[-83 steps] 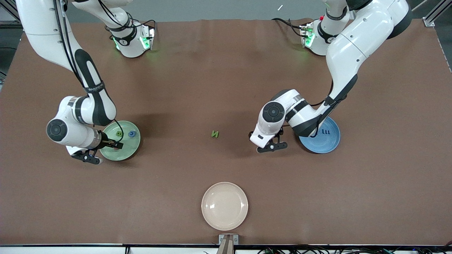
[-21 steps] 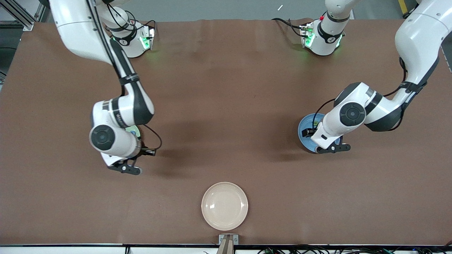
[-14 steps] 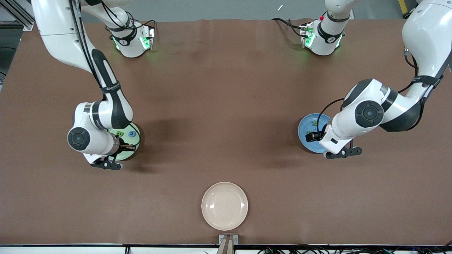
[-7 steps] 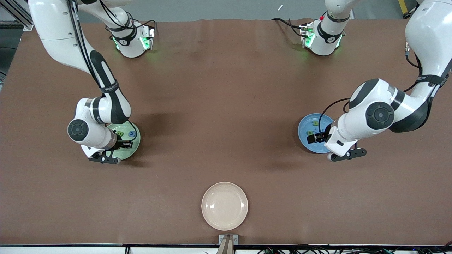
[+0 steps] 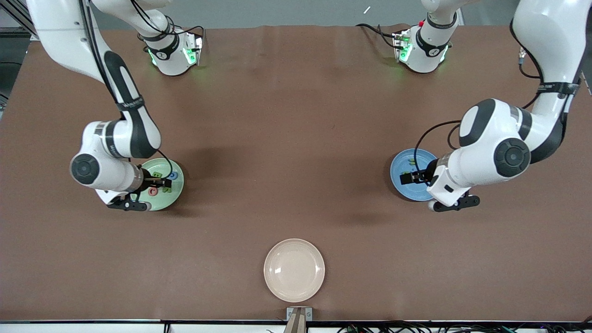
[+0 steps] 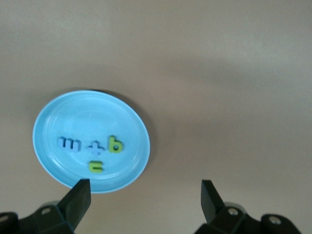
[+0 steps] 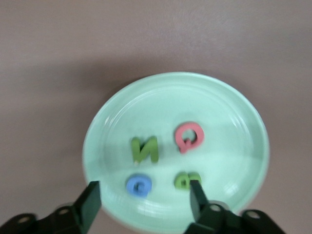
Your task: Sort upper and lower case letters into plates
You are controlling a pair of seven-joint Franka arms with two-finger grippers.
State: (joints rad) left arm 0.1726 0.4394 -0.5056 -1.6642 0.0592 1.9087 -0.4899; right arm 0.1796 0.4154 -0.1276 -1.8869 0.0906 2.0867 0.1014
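4 blurry letters (image 7: 163, 163) on mint plate (image 7: 243, 122)

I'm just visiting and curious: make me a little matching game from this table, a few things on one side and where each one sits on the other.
Things:
1. salmon-red Q
2. blue m
3. cream-white plate
4. left gripper

Places or states:
A. nearest the front camera, nothing in it
B. in the pale mint green plate
C. open, over the edge of the medium blue plate
D. in the medium blue plate

Pairs: 1-B, 2-D, 3-A, 4-C
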